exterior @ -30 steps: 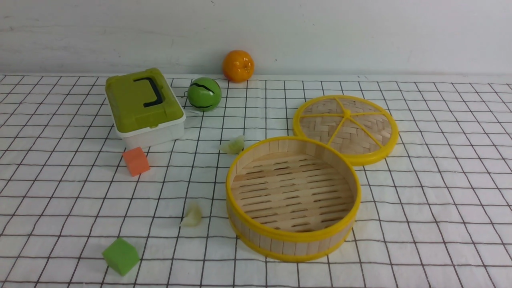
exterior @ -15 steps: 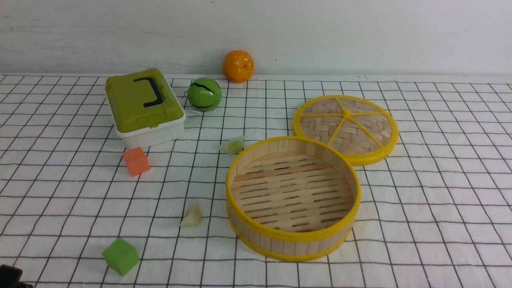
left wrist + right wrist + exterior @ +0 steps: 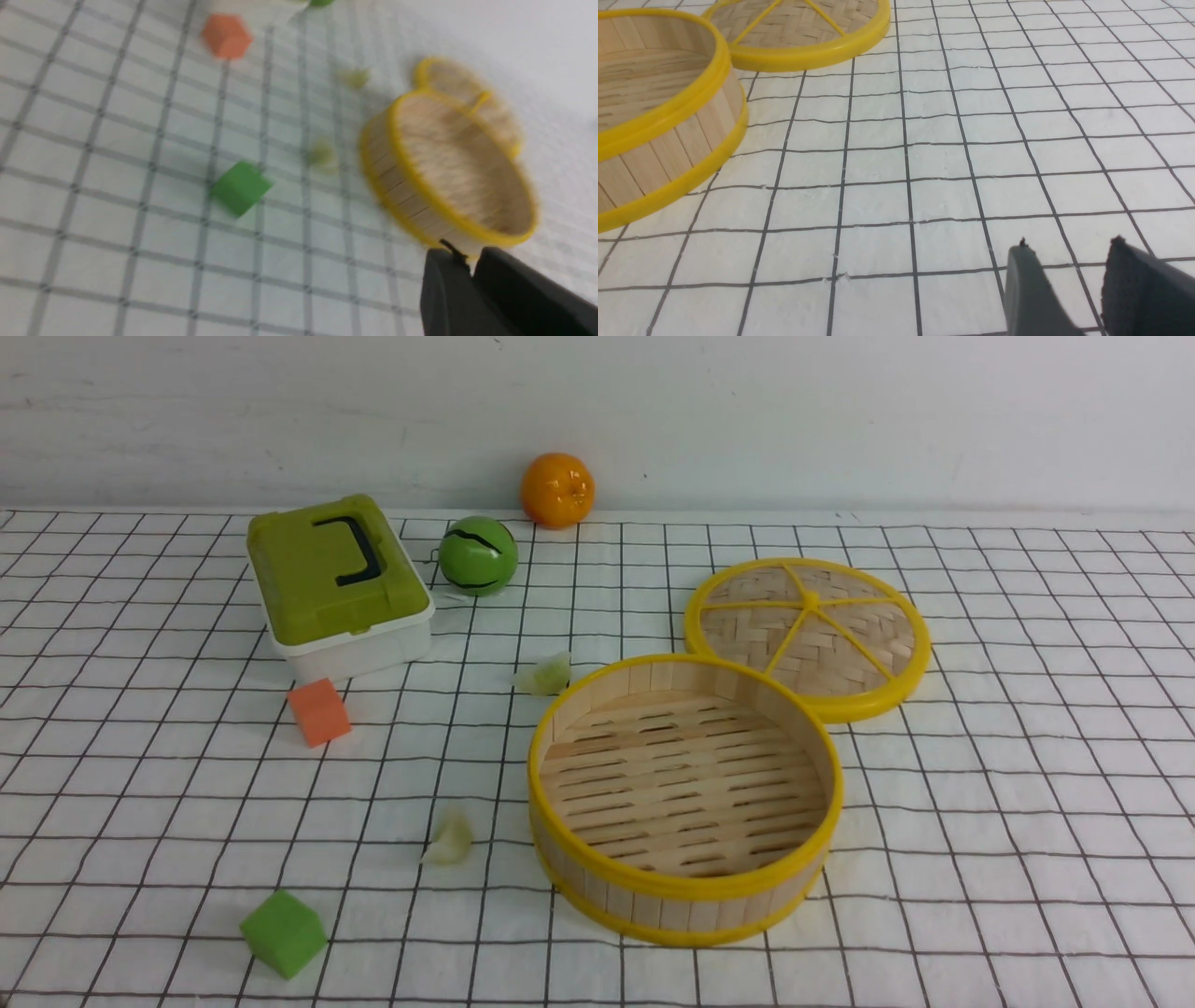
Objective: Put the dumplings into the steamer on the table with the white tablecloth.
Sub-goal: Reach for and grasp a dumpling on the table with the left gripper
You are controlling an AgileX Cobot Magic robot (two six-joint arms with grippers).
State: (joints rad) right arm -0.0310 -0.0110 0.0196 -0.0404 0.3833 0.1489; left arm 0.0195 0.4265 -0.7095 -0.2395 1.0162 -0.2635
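Dumplings are both out on the table [image 3: 1027, 859], so nothing is scored yet. One dumpling [image 3: 450, 840] lies on the white tablecloth [image 3: 140, 803] just left of the steamer [image 3: 653, 910], near its front wall but not touching. The other dumpling [image 3: 544, 675] sits close to the steamer's back-left rim. The steamer itself stands open and upright, slatted floor bare. Its lid [image 3: 808, 635] lies flat behind it to the right, with the steamer's rim cutting across the lid's near edge in the front view. A green cube [image 3: 283, 933] sits farther left of the steamer than the near dumpling. That's the one not to grab by mistake.

Neither arm shows in the front view. From the left wrist, blurred, the left fingers [image 3: 444, 289] look all but closed, a bare slit between them, and they hold nothing. The right fingers [image 3: 1027, 289] are parted with cloth showing between them, also empty, over bare cloth to the steamer's right.

I read this as the approach, with the first pick not yet made. Next, the left fingers will need to open wide and come down over the near dumpling. It's small and looks slippery, so a centred pinch matters. After that, lift it clear of the steamer's rim before letting go.
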